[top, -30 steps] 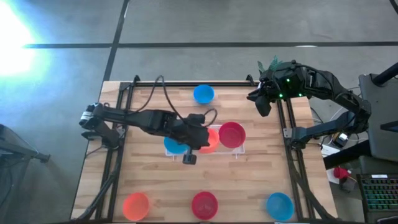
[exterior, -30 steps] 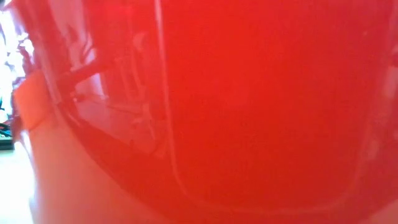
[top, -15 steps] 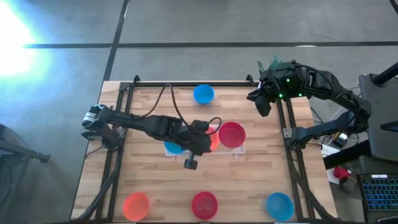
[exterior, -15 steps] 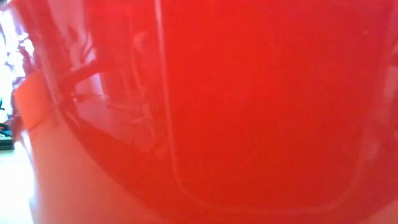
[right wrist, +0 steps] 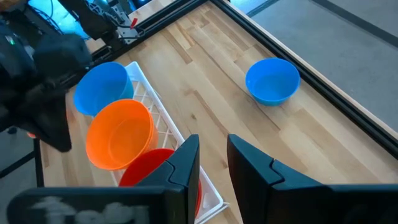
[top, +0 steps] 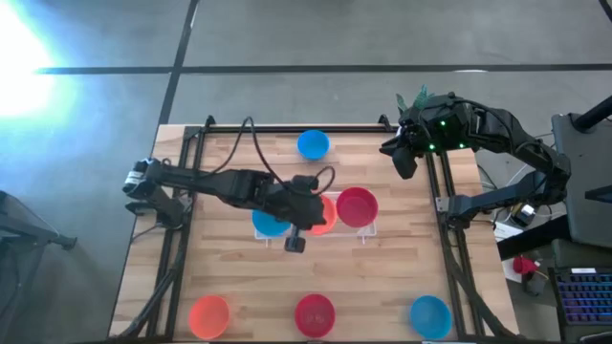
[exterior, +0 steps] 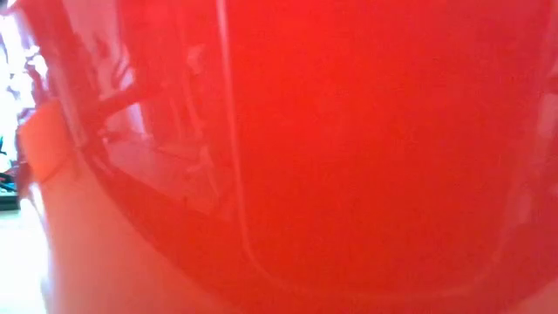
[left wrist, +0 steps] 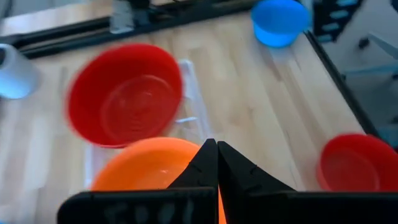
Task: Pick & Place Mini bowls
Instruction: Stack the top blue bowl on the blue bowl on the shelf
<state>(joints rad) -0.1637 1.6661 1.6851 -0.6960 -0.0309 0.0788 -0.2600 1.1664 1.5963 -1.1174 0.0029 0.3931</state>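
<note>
The left arm reaches across mid-tabletop, its left pincer (top: 295, 232) high with fingers (left wrist: 208, 163) pressed together. The right arm is folded at the far right corner, its right pincer (top: 404, 161) parted.

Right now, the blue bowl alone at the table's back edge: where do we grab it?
Grip the blue bowl by its rim, one finger inside the wall and one outside, coming straight down. It sits upright, mouth up, alone on the bare table, so any side of the rim looks free.
</note>
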